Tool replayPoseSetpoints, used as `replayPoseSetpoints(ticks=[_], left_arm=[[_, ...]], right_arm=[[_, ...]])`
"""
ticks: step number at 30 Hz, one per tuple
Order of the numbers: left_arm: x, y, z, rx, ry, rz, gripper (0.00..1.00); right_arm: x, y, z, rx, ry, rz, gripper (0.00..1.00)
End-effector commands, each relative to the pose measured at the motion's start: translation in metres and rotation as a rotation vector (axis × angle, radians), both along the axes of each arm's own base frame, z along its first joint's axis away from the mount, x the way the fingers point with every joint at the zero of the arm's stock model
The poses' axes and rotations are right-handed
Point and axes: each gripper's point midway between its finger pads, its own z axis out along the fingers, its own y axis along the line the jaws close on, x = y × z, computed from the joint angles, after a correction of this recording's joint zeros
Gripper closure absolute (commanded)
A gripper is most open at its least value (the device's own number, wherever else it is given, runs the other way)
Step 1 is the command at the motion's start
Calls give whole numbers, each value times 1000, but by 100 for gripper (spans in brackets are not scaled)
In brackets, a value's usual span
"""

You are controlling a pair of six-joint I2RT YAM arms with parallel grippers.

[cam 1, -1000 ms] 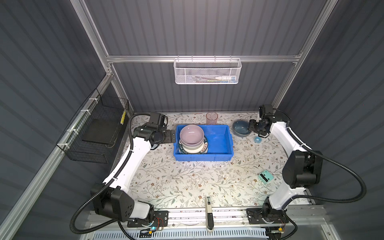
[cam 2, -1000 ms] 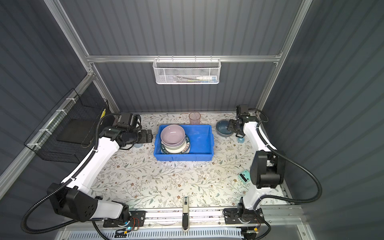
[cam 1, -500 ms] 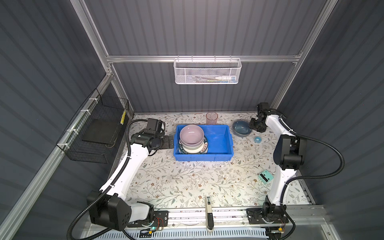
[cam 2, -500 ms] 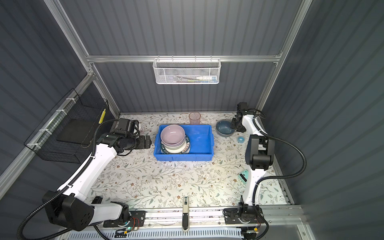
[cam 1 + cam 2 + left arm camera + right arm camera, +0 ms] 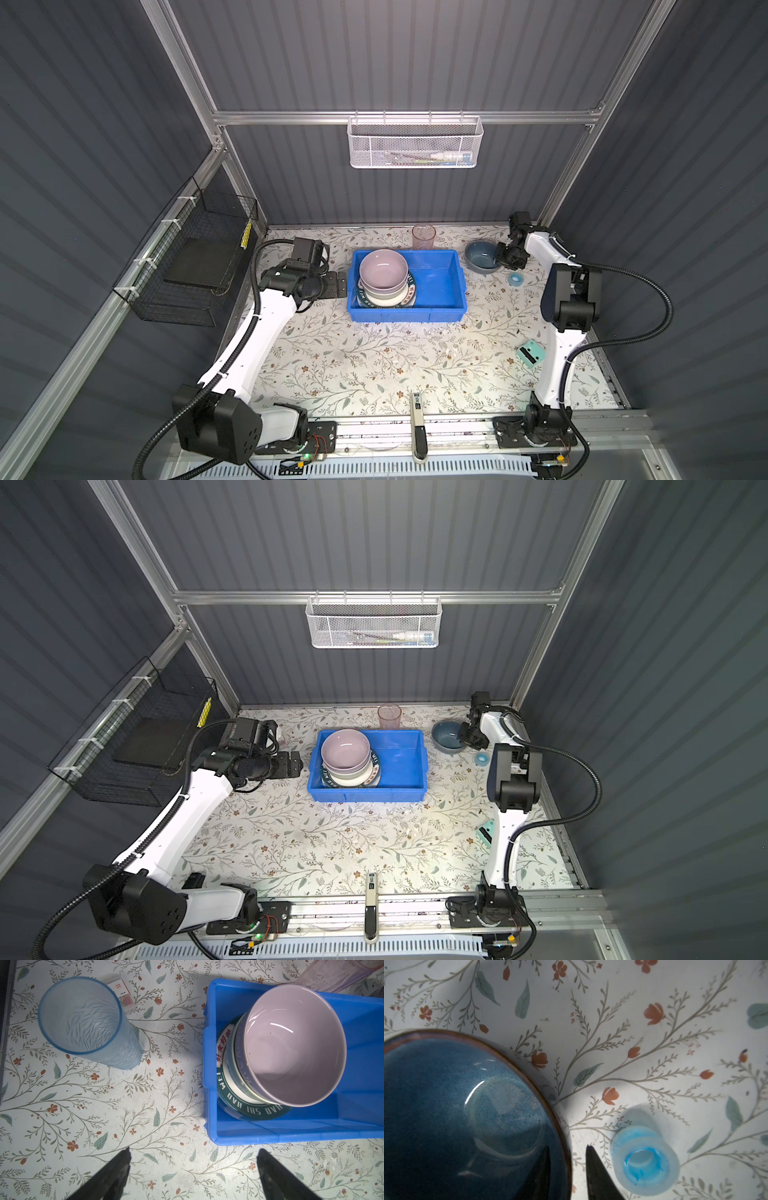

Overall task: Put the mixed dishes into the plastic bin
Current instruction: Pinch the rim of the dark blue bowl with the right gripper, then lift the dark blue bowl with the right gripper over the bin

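Right gripper (image 5: 568,1147) astride the blue bowl's (image 5: 467,1105) rim; left gripper (image 5: 196,1167) wide open over the table (image 5: 145,1095).

Right: one finger sits inside the bowl and the other finger (image 5: 598,1178) outside it, with the rim in the narrow gap between them. Whether the pads press the rim cannot be told. A tape roll (image 5: 645,1163) lies just beside the outer finger, apart from the bowl. The bowl stands on the table outside the bin (image 5: 407,314), which lies beyond the inner finger, near but not touching. Left: the fingers (image 5: 116,1174) are spread and hold nothing. Ahead of one finger is the bin's near wall. Inside the bin, a lilac bowl (image 5: 291,1049) tops a stack on a green-rimmed plate (image 5: 249,1108). Ahead of the other finger, a blue tumbler (image 5: 83,1016) stands upright outside the bin. A pink tumbler (image 5: 424,237) stands just past the bin's far wall.
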Motion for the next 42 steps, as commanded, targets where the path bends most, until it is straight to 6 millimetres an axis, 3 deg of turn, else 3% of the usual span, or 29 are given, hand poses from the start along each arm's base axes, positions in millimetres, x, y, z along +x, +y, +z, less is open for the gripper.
replayPoseSetpoints(ticks=[1, 11, 20, 32, 42], left_arm=[[-8, 2, 3, -1, -7, -18, 4], [-13, 3, 7, -5, -20, -17, 4], [-16, 3, 7, -13, -22, -18, 4], [-17, 1, 5, -22, -22, -20, 4], [-16, 3, 6, -11, -30, -19, 3]], right_arm=[[5, 2, 1, 18, -4, 9, 73], [1, 2, 3, 20, 11, 13, 91], [-2, 4, 26, 32, -22, 30, 100], [-14, 6, 90, 33, -124, 54, 100], [-33, 23, 161, 69, -241, 106, 100]])
